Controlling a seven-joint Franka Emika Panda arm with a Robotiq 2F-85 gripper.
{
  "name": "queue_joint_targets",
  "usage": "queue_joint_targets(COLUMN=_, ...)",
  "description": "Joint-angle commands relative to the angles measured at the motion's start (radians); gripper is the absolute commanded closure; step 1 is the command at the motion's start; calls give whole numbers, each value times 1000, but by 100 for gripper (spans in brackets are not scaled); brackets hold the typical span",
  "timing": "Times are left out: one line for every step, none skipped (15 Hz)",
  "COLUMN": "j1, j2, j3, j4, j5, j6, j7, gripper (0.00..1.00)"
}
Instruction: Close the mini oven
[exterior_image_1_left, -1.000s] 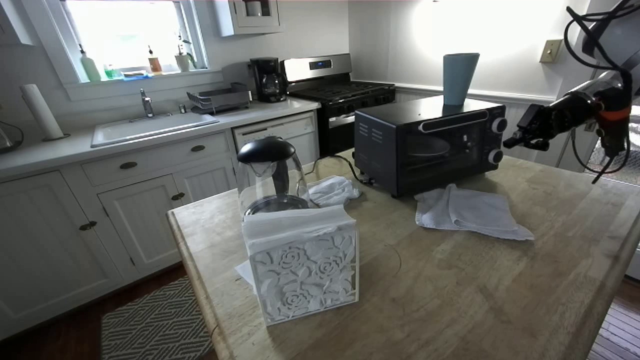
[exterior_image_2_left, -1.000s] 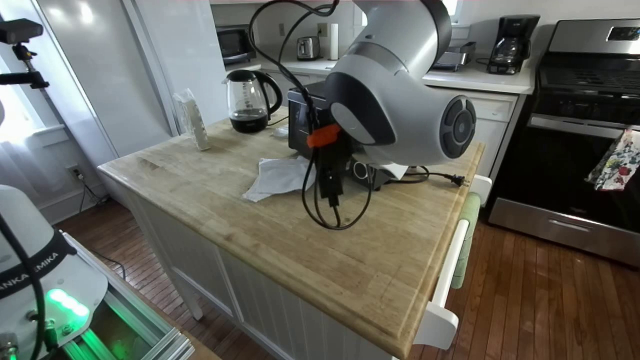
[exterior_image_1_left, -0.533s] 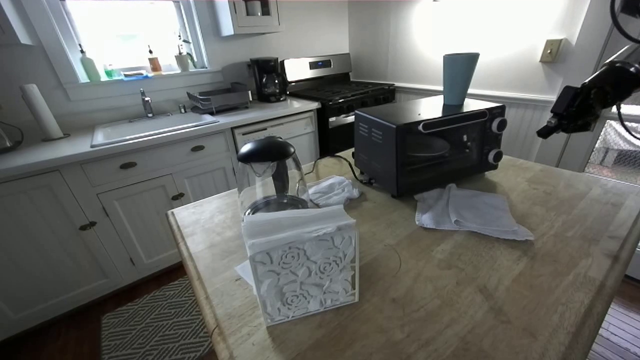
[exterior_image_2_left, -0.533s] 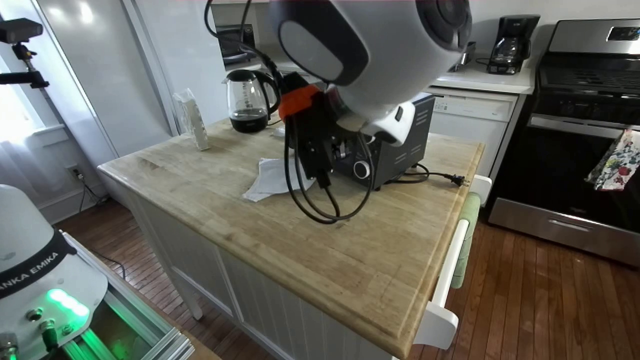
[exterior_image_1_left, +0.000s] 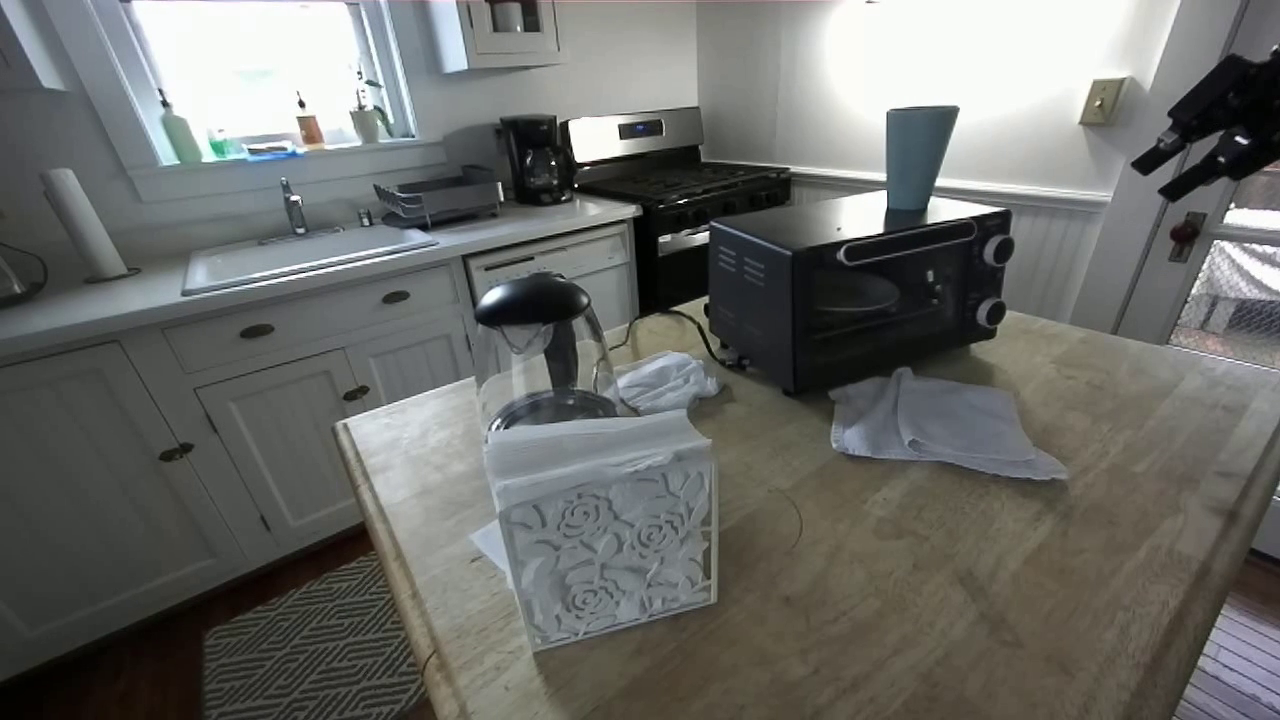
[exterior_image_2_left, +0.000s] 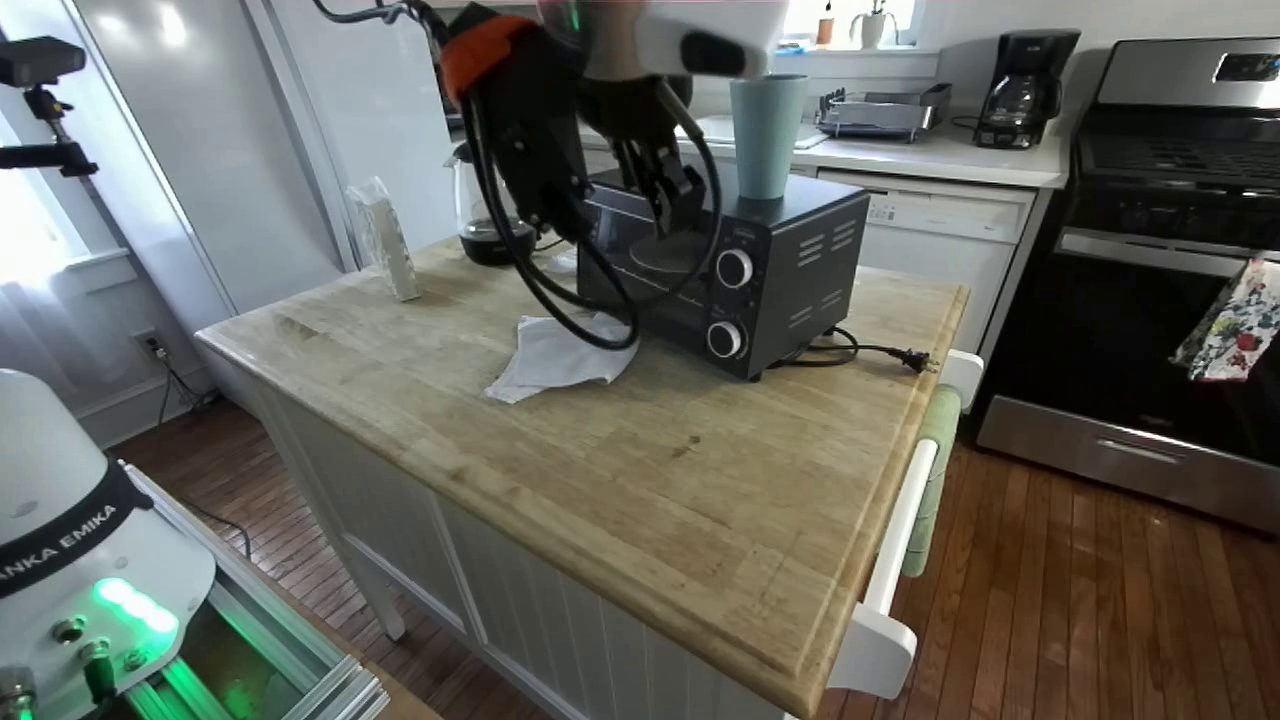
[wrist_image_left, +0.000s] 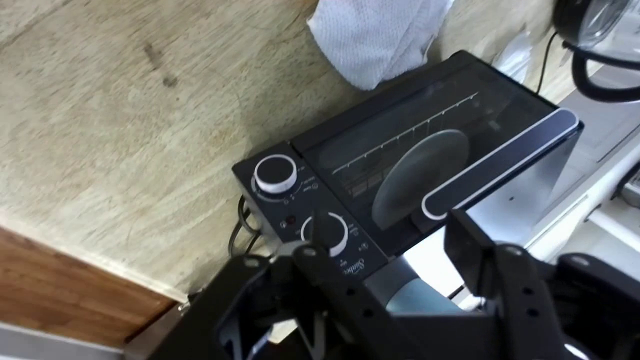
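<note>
The black mini oven (exterior_image_1_left: 760, 330) stands on the wooden table, its glass door (wrist_image_left: 400, 150) upright and flush with the front. The door's long handle (wrist_image_left: 500, 165) runs along the top edge. A round plate shows through the glass. Two white-rimmed knobs sit beside the door. My gripper (exterior_image_1_left: 1165, 174) hangs in the air, higher than the oven's top and apart from it, its jaws spread with nothing between them. In the wrist view the gripper (wrist_image_left: 385, 218) overlaps the knob panel and handle end in the picture.
A tall teal cup (exterior_image_2_left: 765, 140) stands on the oven's top. A white cloth (exterior_image_1_left: 940, 425) lies before the door. Glass kettle (exterior_image_1_left: 545, 330) and napkin holder (exterior_image_1_left: 620, 560) stand farther along the table (exterior_image_1_left: 900, 600). A power cord (exterior_image_2_left: 850, 350) trails by the oven.
My arm has risen and drawn away from the oven's front. The gripper, shut a second ago, has spread its jaws. The oven and its door have not moved.
</note>
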Motion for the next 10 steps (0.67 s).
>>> queue_joint_targets(j1=-38, j2=-252, j3=132, j4=-200, j5=-135, j6=242, j7=156, gripper=6)
queue_joint_targets(j1=-57, j2=-307, j3=173, j4=-243, j5=-191, j6=260, j7=204, gripper=2)
queue_joint_targets(j1=-80, j2=-360, j3=218, j4=-279, j5=-247, j6=261, j7=250, gripper=0)
queue_joint_targets(j1=64, j2=-231, j3=55, j4=-169, j5=-215, j6=235, j7=203, gripper=11)
queue_joint_targets(j1=57, j2=-280, j3=83, j4=-205, j5=-263, j6=249, j7=251, gripper=4)
queue_joint_targets(j1=50, j2=-318, j3=103, j4=-234, j5=-286, j6=257, j7=276, gripper=0)
queue_joint_targets(j1=44, j2=-344, j3=112, j4=-253, j5=-298, j6=262, j7=286, gripper=0)
queue_joint_targets(j1=39, j2=-356, j3=113, j4=-264, j5=-304, j6=263, j7=288, gripper=0)
queue_joint_targets(j1=35, j2=-361, j3=113, j4=-269, j5=-307, j6=264, j7=288, gripper=0)
queue_joint_targets(j1=32, j2=-362, j3=113, j4=-271, j5=-308, j6=265, j7=288, gripper=0)
